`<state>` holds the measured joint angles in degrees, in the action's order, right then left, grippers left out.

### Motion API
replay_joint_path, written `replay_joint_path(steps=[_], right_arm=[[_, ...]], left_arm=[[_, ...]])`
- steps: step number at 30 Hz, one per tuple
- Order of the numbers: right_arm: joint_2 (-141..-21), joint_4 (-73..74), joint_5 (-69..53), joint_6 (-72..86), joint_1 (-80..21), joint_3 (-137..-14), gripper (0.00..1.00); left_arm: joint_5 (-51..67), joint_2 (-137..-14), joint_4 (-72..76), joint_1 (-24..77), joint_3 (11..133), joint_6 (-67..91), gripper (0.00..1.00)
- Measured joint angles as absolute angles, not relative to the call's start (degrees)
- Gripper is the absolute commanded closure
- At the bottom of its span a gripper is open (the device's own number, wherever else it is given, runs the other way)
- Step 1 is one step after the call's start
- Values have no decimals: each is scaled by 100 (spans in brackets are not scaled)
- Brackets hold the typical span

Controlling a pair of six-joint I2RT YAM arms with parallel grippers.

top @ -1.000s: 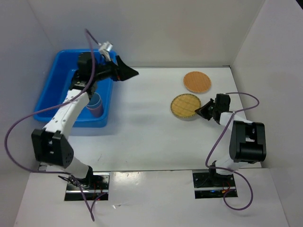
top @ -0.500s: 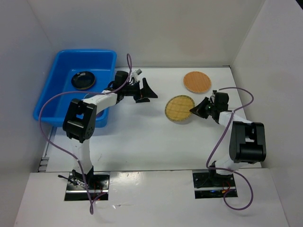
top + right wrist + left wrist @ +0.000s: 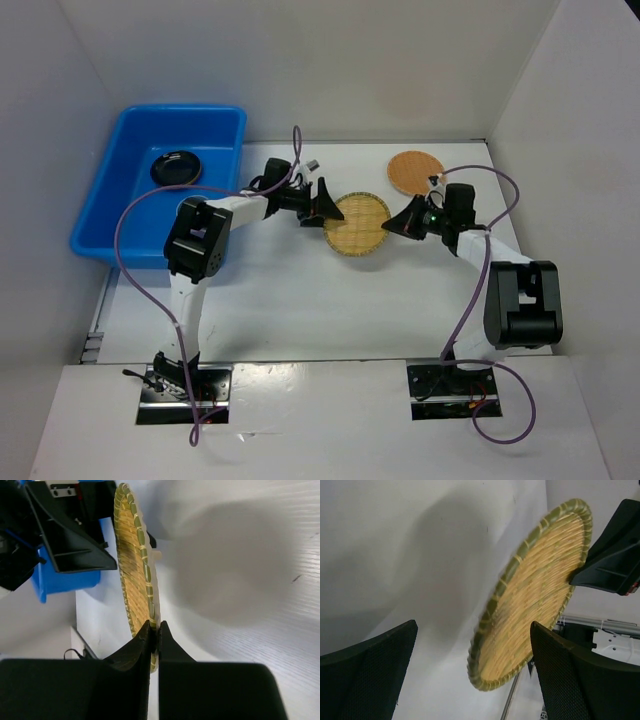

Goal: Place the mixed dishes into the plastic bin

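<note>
Pinching the green-rimmed bamboo disc point(image 3: 357, 224) by its rim, right claw point(image 3: 154, 630) closed, clamped edge hidden, left claw point(image 3: 325, 205) gaping alongside

The right hand point(image 3: 398, 226) is holding the rim of a tan woven disc point(image 3: 357, 222). The left hand point(image 3: 322, 204) is hovering at the disc's opposite rim. A second disc point(image 3: 416, 172) is lying just beyond the right hand.

Only a smooth white worktop point(image 3: 300, 290) underneath, closed in by a plain back panel point(image 3: 350, 60), a left side panel point(image 3: 35, 200) and a right side panel point(image 3: 585, 150), all white, plus a ledge point(image 3: 320, 420) along the near edge.
</note>
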<state>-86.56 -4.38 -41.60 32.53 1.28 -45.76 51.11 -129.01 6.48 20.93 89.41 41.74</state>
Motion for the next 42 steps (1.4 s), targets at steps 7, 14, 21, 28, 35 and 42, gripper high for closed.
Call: replay_joint_path(steps=[7,14,21,28,35,42], right_arm=[[-8628,-425,-4335,3159,-25,-4676,100],[-8626,-421,-4351,3114,-38,-4737,100],[-8648,-242,-4139,3009,-10,-4792,94],[-8626,-207,-3924,3087,8,-5048,47],[-8420,-215,-3463,3210,285,-5284,37],[-8477,-355,-2510,3369,331,-5371,36]], left_arm=[[5441,-12936,596,2130,9015,4051,30],[5669,-12934,486,2130,9035,3909,75],[6125,-12628,309,2067,9089,3872,100],[5273,-12164,-217,1992,9371,3769,100],[4134,-11395,-246,454,9953,4244,100],[2580,-10726,659,-1883,9751,5400,100]])
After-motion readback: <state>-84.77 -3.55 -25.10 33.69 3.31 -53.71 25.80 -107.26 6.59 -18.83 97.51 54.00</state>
